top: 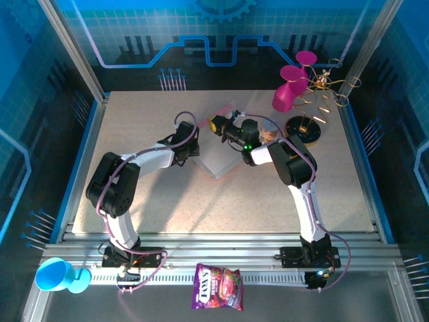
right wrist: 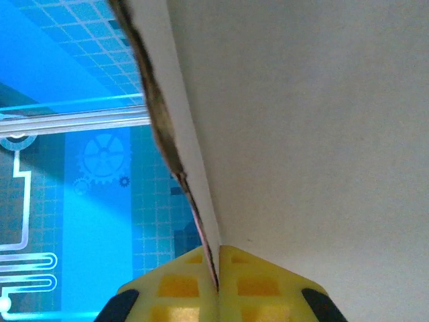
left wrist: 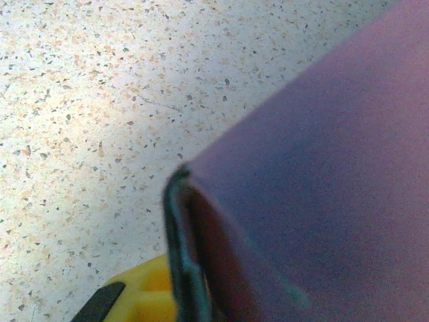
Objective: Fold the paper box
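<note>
Left gripper (top: 192,149) stands at the left edge of the paper box (top: 220,164), mid-table. Its wrist view shows one yellow finger against a pink panel, but it cannot be told whether the jaws are clamped. The box is thin board, its base flat with the whitish inner face up and a pink flap raised at the far side. Right gripper (top: 218,125) has its jaws closed on a panel edge there. Judgement: the left should pin the base while the right swings its flap squarely along the crease.

Black-and-white arms (top: 147,159), purple cables (top: 184,114), yellow end effector fingers (right wrist: 177,285)
</note>
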Controlling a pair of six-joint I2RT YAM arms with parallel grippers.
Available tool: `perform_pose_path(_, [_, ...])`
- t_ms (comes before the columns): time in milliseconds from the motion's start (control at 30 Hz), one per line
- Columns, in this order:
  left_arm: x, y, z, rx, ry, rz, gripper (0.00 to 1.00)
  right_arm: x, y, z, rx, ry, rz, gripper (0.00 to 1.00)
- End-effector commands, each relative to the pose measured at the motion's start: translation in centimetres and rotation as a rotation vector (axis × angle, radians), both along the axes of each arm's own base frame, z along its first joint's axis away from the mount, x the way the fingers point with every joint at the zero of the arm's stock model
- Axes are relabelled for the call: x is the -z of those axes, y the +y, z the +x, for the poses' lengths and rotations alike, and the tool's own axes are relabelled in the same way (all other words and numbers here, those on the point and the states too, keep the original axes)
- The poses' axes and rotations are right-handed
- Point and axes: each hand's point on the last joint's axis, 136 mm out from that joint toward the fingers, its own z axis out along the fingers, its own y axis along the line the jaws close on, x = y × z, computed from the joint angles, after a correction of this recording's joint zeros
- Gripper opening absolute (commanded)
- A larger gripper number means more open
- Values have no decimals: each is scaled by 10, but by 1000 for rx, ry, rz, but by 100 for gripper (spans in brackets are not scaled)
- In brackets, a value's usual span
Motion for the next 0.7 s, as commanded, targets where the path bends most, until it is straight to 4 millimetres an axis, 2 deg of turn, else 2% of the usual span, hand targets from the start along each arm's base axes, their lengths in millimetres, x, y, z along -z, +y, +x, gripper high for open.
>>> perform_pose_path(0, [7, 3, 0, -46, 26, 25, 6, 8, 14, -12, -39, 26, 6, 0])
perform_pose_path(233, [15, 4, -1, -66, 70, 69, 4, 2, 16, -10, -25, 25, 10, 0])
perform_pose_path(433, [19, 3, 1, -73, 92, 116, 14, 4, 15, -10, -18, 28, 9, 0])
perform_pose_path(667, [24, 6, 4, -101, 103, 154, 20, 9, 11, -11, -9, 36, 10, 0])
